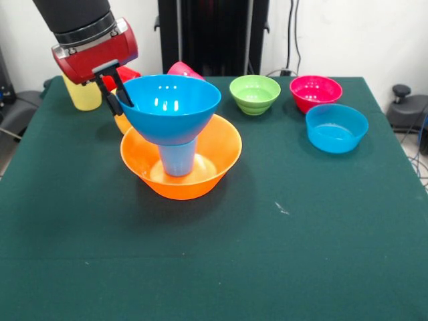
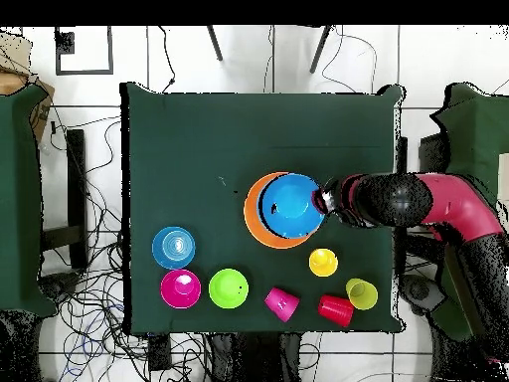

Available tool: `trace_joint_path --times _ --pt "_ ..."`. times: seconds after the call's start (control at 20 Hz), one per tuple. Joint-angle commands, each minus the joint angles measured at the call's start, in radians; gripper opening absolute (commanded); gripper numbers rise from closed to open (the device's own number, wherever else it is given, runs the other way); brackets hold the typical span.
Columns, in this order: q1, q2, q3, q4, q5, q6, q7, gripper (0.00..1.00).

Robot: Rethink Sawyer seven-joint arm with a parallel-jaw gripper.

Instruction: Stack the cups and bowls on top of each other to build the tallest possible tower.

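Gripper: the gripper (image 1: 117,95) sits at the rim of the large blue bowl (image 1: 170,107), its dark fingers straddling the bowl's wall, one inside, one outside. It looks clamped on that rim, though the front view doesn't show the contact cleanly.
Tower: the large blue bowl is perched on the light blue cup (image 1: 178,158), which stands upright in the middle of the large orange bowl (image 1: 180,167). Three levels, and the blue bowl looks fairly level.
Behind the tower: on the gripper's side, the yellow cup (image 1: 81,93), the red cup (image 1: 127,72) and the pink cup (image 1: 184,69), with the orange cup (image 1: 122,122) tucked just behind the orange bowl's rim.
Beside the tower: well apart from it, the green bowl (image 1: 255,93), magenta bowl (image 1: 315,92) and small blue bowl (image 1: 336,127) wait in a group.
Step in hand: seating the blue bowl, I'd say.
Doing it well: centre it on the cup's mouth before letting go. Open slowly and lift straight off the rim; a sideways drag could tip the lot.
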Motion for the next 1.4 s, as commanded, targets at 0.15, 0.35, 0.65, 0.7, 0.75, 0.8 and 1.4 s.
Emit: trace_joint_path --times 0.15,0.35,0.65,0.7,0.75,0.8,1.4 --pt "0.048 0.052 -0.091 0.040 -0.064 -0.017 -0.149 0.00" --pt "0.047 0.054 -0.091 0.045 -0.060 -0.013 -0.149 0.00" --pt "0.046 0.058 -0.090 0.042 -0.054 -0.005 -0.156 0.00" --pt "0.047 0.058 -0.090 0.041 -0.053 -0.005 -0.157 0.00" --pt "0.044 0.058 -0.090 0.043 -0.053 -0.005 -0.158 0.00" --pt "0.044 0.059 -0.090 0.043 -0.052 -0.005 -0.159 0.00" --pt "0.040 0.065 -0.096 0.055 -0.059 -0.013 -0.171 0.00"
